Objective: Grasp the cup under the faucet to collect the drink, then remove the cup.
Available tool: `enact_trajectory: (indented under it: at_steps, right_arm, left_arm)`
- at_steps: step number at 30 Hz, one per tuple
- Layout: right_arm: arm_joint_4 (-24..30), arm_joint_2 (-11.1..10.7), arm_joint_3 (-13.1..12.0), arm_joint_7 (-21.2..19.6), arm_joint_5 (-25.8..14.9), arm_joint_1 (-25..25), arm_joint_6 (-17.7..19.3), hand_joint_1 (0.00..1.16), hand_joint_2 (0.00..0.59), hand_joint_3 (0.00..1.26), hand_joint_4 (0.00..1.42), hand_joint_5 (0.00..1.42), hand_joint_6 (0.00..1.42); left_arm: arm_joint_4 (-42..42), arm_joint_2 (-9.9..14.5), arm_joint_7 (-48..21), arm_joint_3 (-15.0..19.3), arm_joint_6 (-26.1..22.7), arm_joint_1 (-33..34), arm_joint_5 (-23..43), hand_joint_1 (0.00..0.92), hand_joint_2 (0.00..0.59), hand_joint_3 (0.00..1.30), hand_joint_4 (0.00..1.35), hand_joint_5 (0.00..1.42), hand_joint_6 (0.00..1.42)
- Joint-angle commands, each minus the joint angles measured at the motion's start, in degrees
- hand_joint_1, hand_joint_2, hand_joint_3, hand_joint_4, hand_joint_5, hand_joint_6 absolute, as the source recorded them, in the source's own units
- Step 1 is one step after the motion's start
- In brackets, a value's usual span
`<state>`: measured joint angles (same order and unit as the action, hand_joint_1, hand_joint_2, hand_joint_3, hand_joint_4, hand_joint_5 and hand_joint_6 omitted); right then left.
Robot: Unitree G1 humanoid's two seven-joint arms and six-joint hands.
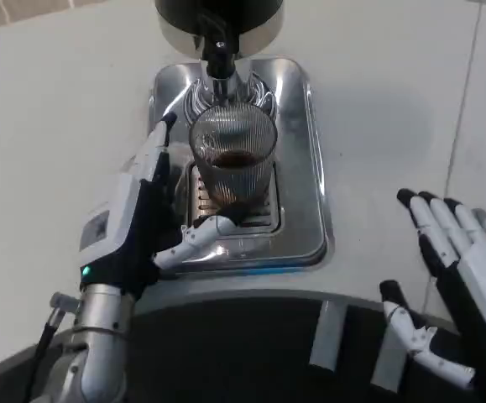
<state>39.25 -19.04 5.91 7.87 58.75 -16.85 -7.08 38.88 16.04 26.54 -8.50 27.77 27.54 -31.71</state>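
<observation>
A ribbed clear glass cup (232,164) stands upright on the chrome drip tray (305,168), directly under the black faucet (219,60). A little dark drink lies in its bottom. My left hand (138,222) is at the cup's left side. Its fingers (160,147) reach straight along that side with a small gap to the glass. Its thumb (213,227) curves across the front and its tip meets the cup's base. My right hand (461,277) hovers low at the right, away from the tray, holding nothing, fingers spread.
The black and chrome dispenser body (217,21) rises behind the faucet at the top edge. A slotted grate (263,214) sits in the tray beneath the cup. The white table (49,126) stretches on both sides. A dark curved edge (251,336) runs along the bottom.
</observation>
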Motion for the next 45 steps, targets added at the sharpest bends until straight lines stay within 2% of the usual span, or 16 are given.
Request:
enact_trajectory:
  at_steps: [1, 6, 8, 11, 19, 24, 29, 32, 37, 39, 40, 42, 43, 45]
  right_arm:
    - [3.28, 2.68, 1.69, 2.67, 3.23, -1.41, -1.26, 0.26, 0.524, 0.00, 0.00, 0.00, 0.00]
    - [4.26, 3.75, 1.31, 4.50, 3.95, -2.10, -1.20, 0.26, 0.503, 0.00, 0.00, 0.00, 0.00]
    - [4.47, 3.75, 0.89, 5.44, 3.33, -1.83, -1.25, 0.26, 0.499, 0.00, 0.00, 0.00, 0.00]
    - [4.61, 3.78, 0.29, 6.43, 2.55, -1.34, -1.28, 0.25, 0.485, 0.00, 0.00, 0.00, 0.00]
    - [4.87, 3.57, -1.34, 7.79, 0.92, -1.13, -1.07, 0.22, 0.473, 0.00, 0.00, 0.00, 0.00]
    - [4.25, 3.33, -2.39, 8.88, 0.06, -0.39, -1.39, 0.22, 0.472, 0.00, 0.00, 0.00, 0.00]
    - [3.62, 3.61, -2.73, 9.52, -0.28, 0.92, -1.79, 0.22, 0.471, 0.00, 0.00, 0.00, 0.00]
    - [3.41, 4.04, -2.81, 9.78, -0.60, 1.68, -2.28, 0.22, 0.472, 0.00, 0.00, 0.00, 0.00]
    - [3.40, 4.67, -2.63, 10.41, -0.45, 3.16, -3.32, 0.21, 0.469, 0.00, 0.00, 0.00, 0.00]
    - [3.51, 5.06, -2.36, 10.69, -0.14, 3.54, -3.66, 0.20, 0.468, 0.00, 0.00, 0.00, 0.00]
    - [3.59, 5.31, -2.17, 10.86, 0.11, 3.65, -3.88, 0.20, 0.468, 0.00, 0.00, 0.00, 0.00]
    - [3.65, 5.62, -1.91, 11.03, 0.49, 3.83, -4.18, 0.20, 0.467, 0.00, 0.00, 0.00, 0.00]
    - [3.62, 5.79, -1.75, 11.22, 0.78, 4.09, -4.47, 0.20, 0.467, 0.00, 0.00, 0.00, 0.00]
    - [3.42, 6.06, -1.49, 11.60, 1.35, 4.70, -5.10, 0.20, 0.467, 0.00, 0.00, 0.00, 0.00]
  left_arm:
    - [3.15, -1.41, 2.41, -0.83, 1.64, 1.78, 0.34, 0.165, 0.025, 0.00, 0.00, 0.11, 0.10]
    - [5.43, -2.45, 4.20, -1.03, 2.16, 3.46, 0.42, 0.266, 0.032, 0.00, 0.00, 0.10, 0.10]
    - [6.12, -2.53, 4.30, -1.57, 1.98, 4.36, -0.14, 0.336, 0.039, 0.00, 0.00, 0.09, 0.10]
    - [7.42, -2.89, 4.64, -1.95, 1.44, 5.55, -0.15, 0.383, 0.046, 0.00, 0.00, 0.11, 0.11]
    - [10.91, -4.38, 6.98, -1.79, 1.56, 7.91, 0.77, 0.417, 0.051, 0.00, 0.00, 0.16, 0.16]
    - [11.39, -5.82, 9.27, -1.70, 1.82, 8.47, 1.00, 0.418, 0.052, 0.00, 0.00, 0.26, 0.27]
    - [12.35, -6.29, 10.26, -2.56, 0.75, 9.04, 0.11, 0.421, 0.055, 0.08, 0.08, 0.38, 0.47]
    - [13.03, -6.47, 10.29, -3.43, 0.01, 9.62, -0.60, 0.465, 0.064, 0.14, 0.15, 0.46, 0.60]
    - [13.93, -7.36, 11.55, -5.00, -2.18, 10.62, -1.27, 0.560, 0.073, 0.34, 0.39, 0.69, 0.91]
    - [13.87, -7.92, 13.13, -5.74, -3.55, 10.93, -1.88, 0.591, 0.079, 0.49, 0.59, 0.88, 1.11]
    - [13.71, -8.24, 14.18, -5.98, -4.20, 10.96, -2.09, 0.639, 0.089, 0.61, 0.70, 0.98, 1.21]
    - [13.44, -9.36, 16.64, -5.60, -4.59, 10.64, -1.37, 0.672, 0.094, 0.74, 0.86, 1.11, 1.36]
    - [13.45, -9.80, 17.56, -5.38, -4.50, 10.52, -0.92, 0.683, 0.098, 0.83, 0.93, 1.18, 1.41]
    - [13.50, -10.54, 18.13, -4.72, -3.58, 10.29, 0.53, 0.694, 0.098, 0.98, 1.08, 1.30, 1.42]
